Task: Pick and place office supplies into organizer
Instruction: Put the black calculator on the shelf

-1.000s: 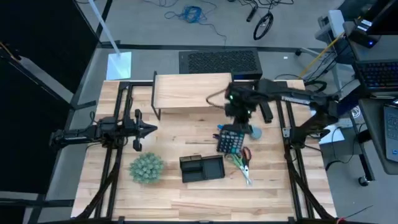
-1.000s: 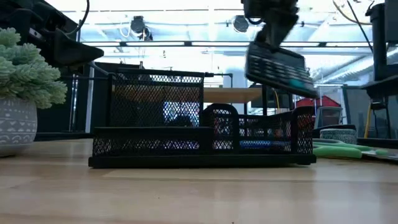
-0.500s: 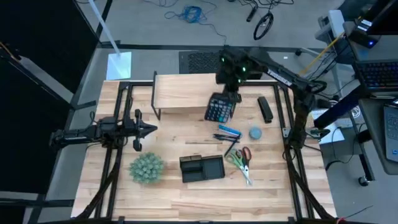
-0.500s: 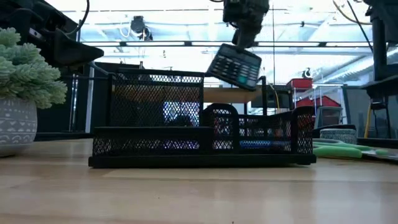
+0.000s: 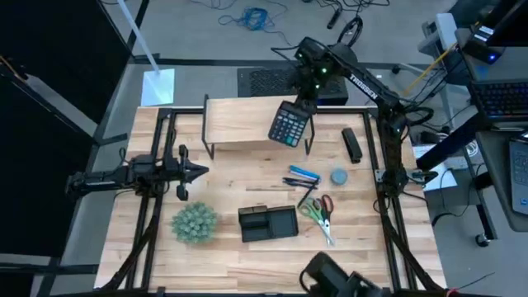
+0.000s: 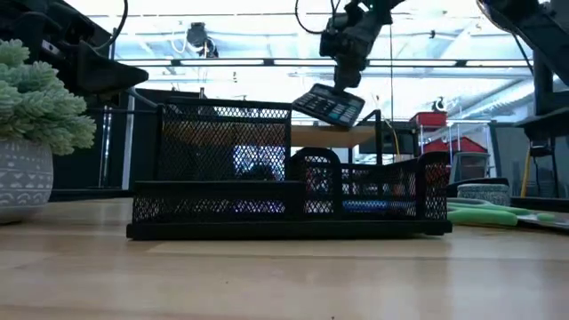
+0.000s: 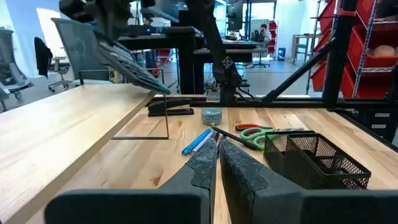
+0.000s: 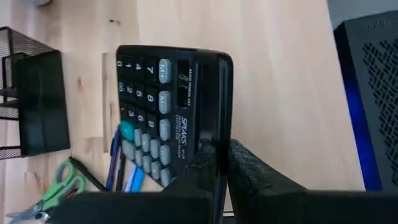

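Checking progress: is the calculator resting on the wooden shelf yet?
No, the right end effector holds the calculator tilted in the air above the shelf.

Robotics lab: red racks (image 7: 367,56), office chairs (image 7: 9,59).

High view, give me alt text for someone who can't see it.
The right gripper holds a black calculator tilted above the wooden riser shelf. The left gripper waits at the table's left. The organizer sits between a green ball plant and scissors.
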